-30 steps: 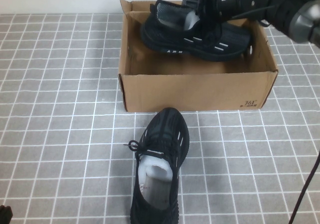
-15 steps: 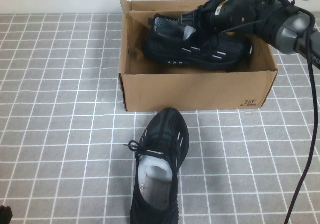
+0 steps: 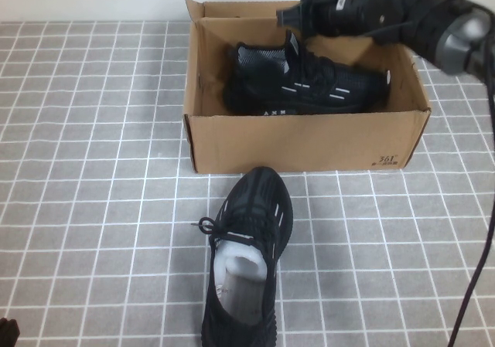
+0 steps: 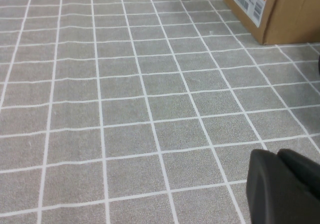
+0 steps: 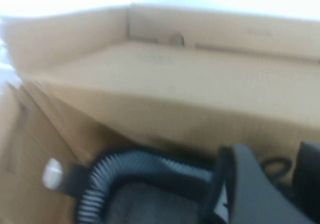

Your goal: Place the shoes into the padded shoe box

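Note:
The brown cardboard shoe box (image 3: 302, 138) stands at the back of the table. One black sneaker (image 3: 309, 84) lies on its sole inside the box, toe to the right. My right gripper (image 3: 292, 16) hovers above the shoe's heel end near the box's back wall, open and empty. In the right wrist view its fingers (image 5: 247, 184) stand apart over the shoe's collar (image 5: 130, 174), with a lace loop in the gap. The other sneaker (image 3: 247, 262) lies on the table in front of the box, toe toward it. My left gripper (image 4: 280, 156) is shut, low at the table's near left corner.
A grey tiled mat (image 3: 93, 169) covers the table. The box's corner with an orange label (image 4: 280, 9) shows in the left wrist view. The box's back flap (image 5: 200, 74) stands close before the right gripper. A black cable (image 3: 479, 270) hangs at the right.
The right gripper lowered the sneaker onto the box floor, let go of it and rose toward the back wall. The shoe on the table and the left arm have not moved.

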